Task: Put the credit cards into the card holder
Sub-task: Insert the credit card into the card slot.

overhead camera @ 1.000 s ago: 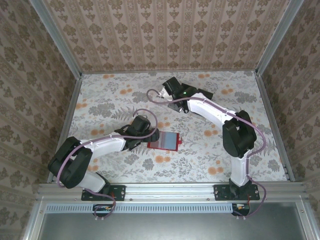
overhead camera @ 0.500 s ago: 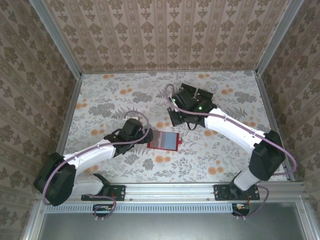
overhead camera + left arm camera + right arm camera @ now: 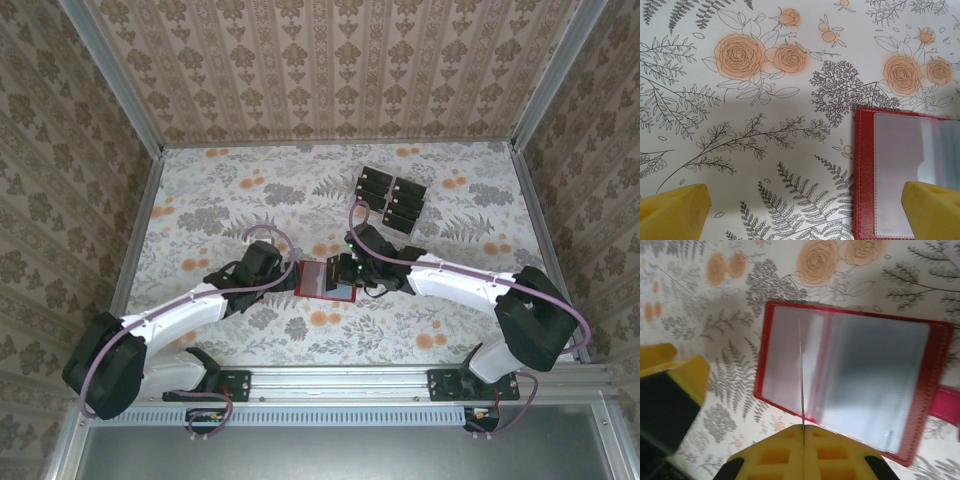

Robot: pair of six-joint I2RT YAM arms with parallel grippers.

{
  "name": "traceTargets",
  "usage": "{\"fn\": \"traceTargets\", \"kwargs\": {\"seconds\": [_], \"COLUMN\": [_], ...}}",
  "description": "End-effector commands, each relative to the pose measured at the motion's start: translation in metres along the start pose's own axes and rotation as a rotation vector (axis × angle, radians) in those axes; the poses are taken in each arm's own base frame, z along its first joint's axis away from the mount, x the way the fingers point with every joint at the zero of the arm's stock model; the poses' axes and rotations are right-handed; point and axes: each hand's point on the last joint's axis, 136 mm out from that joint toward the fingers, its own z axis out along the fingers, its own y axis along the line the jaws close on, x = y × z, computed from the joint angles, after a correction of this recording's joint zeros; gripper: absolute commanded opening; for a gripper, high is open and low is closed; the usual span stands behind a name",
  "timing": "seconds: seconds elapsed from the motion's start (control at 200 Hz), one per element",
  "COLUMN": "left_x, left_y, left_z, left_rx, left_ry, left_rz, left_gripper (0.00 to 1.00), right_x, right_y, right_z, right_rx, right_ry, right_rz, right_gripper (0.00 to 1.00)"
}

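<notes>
Open card holder (image 3: pixel 327 281) lies mid-table (image 3: pixel 220 190). Right gripper (image 3: pixel 803 432) sits just over it, clenched on one credit card (image 3: pixel 801 370), edge-on. Left gripper (image 3: pixel 800 215) is released, straddling the holder's left edge. The other credit cards (image 3: pixel 392 197) lie beyond, close together. Advice: pin the holder, tilt the card flatter, feed it under the clear sleeve (image 3: pixel 875 375).

Floral tablecloth (image 3: pixel 220 190) — patterned wallpaper walls (image 3: pixel 330 70) around it.
</notes>
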Motion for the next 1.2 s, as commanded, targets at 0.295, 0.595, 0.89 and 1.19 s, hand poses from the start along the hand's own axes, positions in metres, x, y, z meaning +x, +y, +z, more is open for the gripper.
{"fn": "traceTargets", "kwargs": {"seconds": [0.295, 0.595, 0.89, 1.19], "left_x": [0.009, 0.008, 0.009, 0.011], "left_y": [0.004, -0.008, -0.029, -0.041], "left_z": [0.006, 0.004, 0.011, 0.025], "left_rx": [-0.030, -0.011, 0.017, 0.005], "left_ry": [0.036, 0.041, 0.058, 0.080], "left_rz": [0.014, 0.051, 0.093, 0.137], "left_gripper": [1.00, 1.00, 1.00, 1.00], "right_x": [0.015, 0.025, 0.020, 0.003], "right_y": [-0.014, -0.049, -0.048, -0.016], "right_z": [0.026, 0.027, 0.024, 0.003], "right_rx": [0.012, 0.091, 0.044, -0.073], "right_ry": [0.046, 0.118, 0.153, 0.082], "right_rz": [0.024, -0.032, -0.053, -0.053], "right_gripper": [0.00, 0.00, 0.00, 0.00]}}
